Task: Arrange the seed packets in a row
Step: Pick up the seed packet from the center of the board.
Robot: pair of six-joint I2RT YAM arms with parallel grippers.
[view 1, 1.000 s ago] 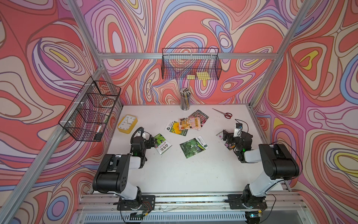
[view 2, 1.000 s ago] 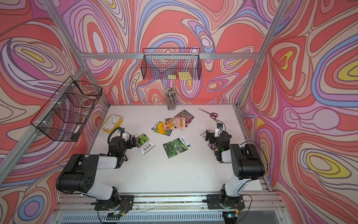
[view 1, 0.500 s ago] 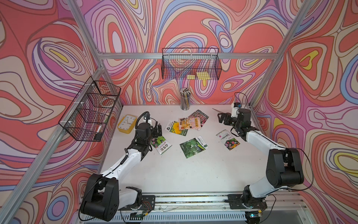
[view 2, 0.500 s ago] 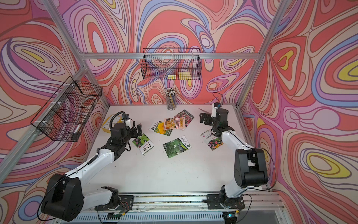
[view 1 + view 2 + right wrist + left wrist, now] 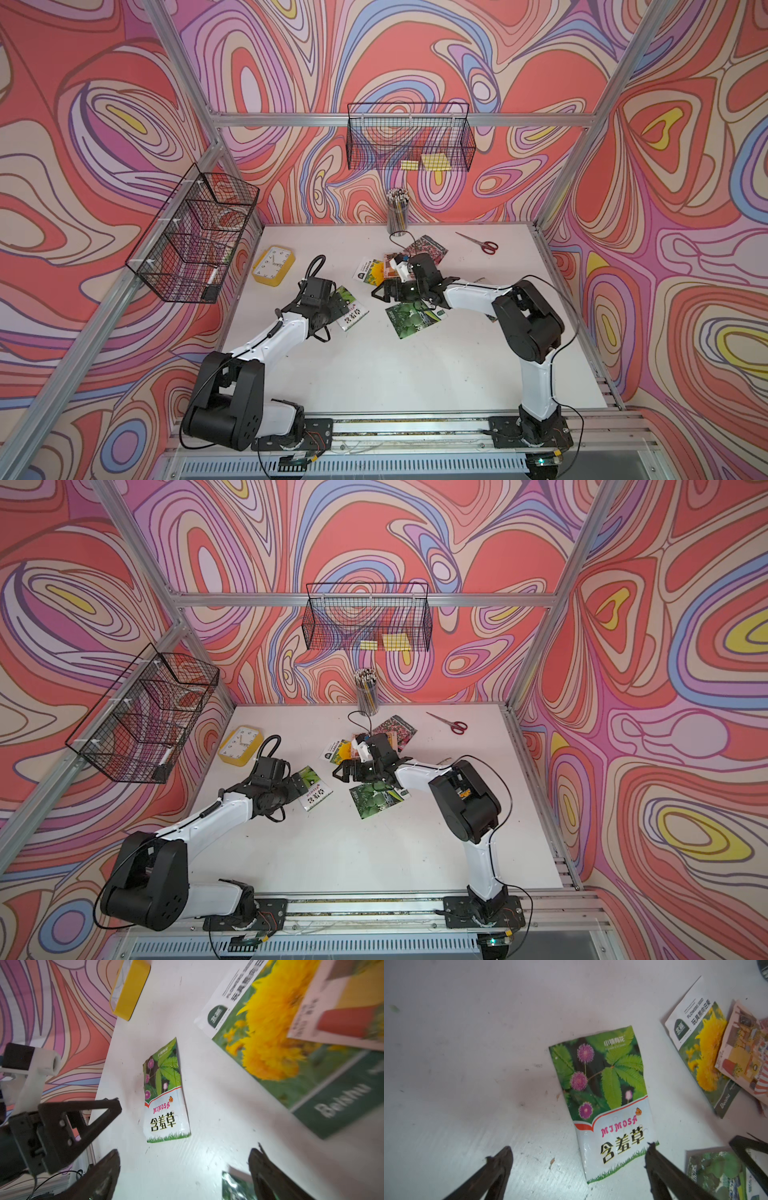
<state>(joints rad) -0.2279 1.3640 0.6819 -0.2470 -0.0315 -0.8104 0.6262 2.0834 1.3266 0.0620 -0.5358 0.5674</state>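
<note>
Left gripper [image 5: 579,1148]: fingers spread wide, nothing held, low over the table [image 5: 374,374]. Mimosa packet [image 5: 608,1103] lies flat just ahead of it, white label end nearest the tips. Its long axis runs roughly along the gripper's reach, slightly skewed. The packet sits off-centre in the span: 1 fingertip is at its near corner, the other over bare table. My read: the left arm needs a sideways shift before any pinch or push. Left is clearly the nearer arm for it.

Sunflower packet [image 5: 368,270] comes next, apart from the mimosa, with the shopfront packet [image 5: 745,1059] overlapping its edge.

Right gripper [image 5: 185,1153]: also spread and empty. It hovers between that pile and the leaf packet [image 5: 415,318], pointing at the mimosa, which is well ahead of it. The leaf packet is just beside its tips, so right is nearer there.

Flower-field packet [image 5: 428,249] is at the back of the pile. 5 packets seen, no row yet; the right arm may hide more.
</note>
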